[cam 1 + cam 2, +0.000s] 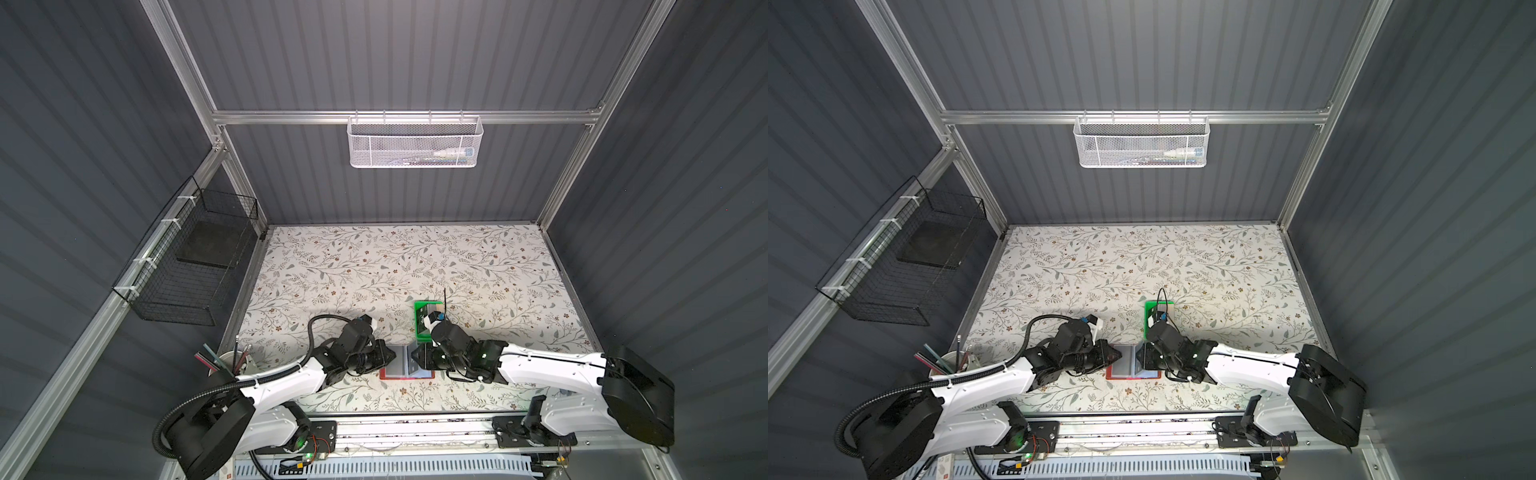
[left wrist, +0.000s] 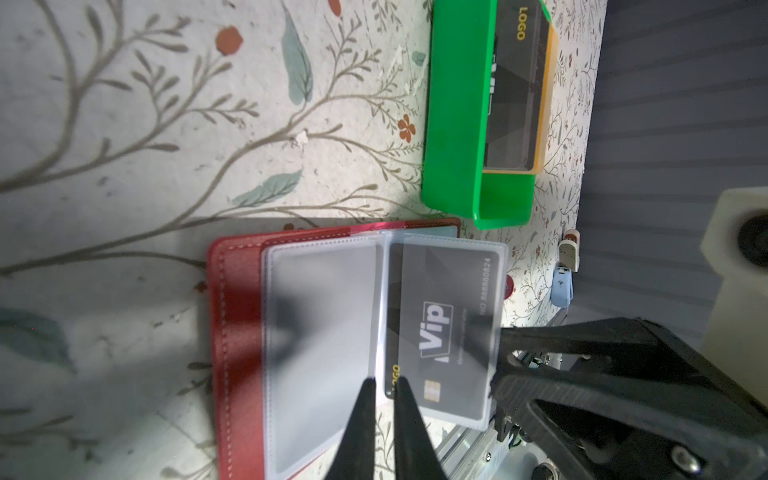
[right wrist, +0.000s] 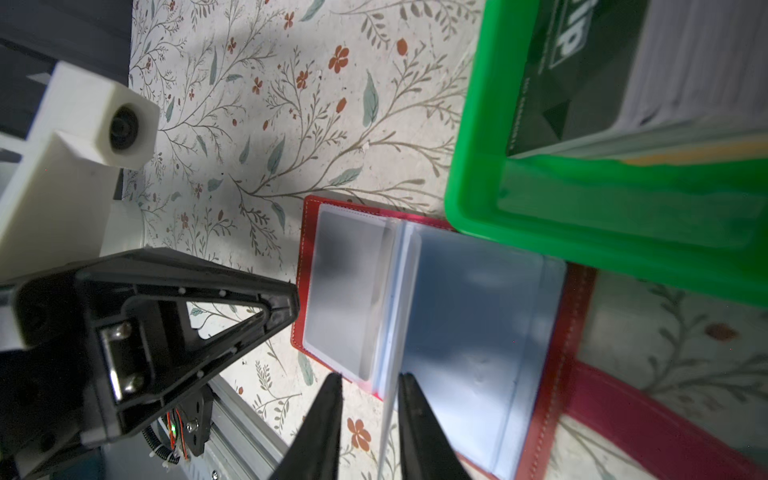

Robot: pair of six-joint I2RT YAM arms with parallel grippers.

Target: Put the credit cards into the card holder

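"Fingers?"
"Narrow gap on the left fingers [image 2: 365,401], tips at the fold of the sleeves [image 2: 320,332]. The right fingers [image 3: 330,399] gape wider, a sleeve edge [image 3: 387,415] between them."
"And the card holder [image 2: 237,332]?"
"Open on the tabletop [image 2: 124,124] beneath both fingertips, one Vip card [image 2: 436,324] sleeved. Other credit cards [image 2: 515,91] sit in the green tray [image 2: 453,124] beyond."

Probably a robotics lab test cell: grey ribbed panels [image 1: 415,54] on an aluminium frame [image 1: 291,117] enclose a floral-covered table [image 1: 415,257], with wire baskets [image 1: 415,143] hung up and exposed wiring along the front rail [image 1: 415,432].
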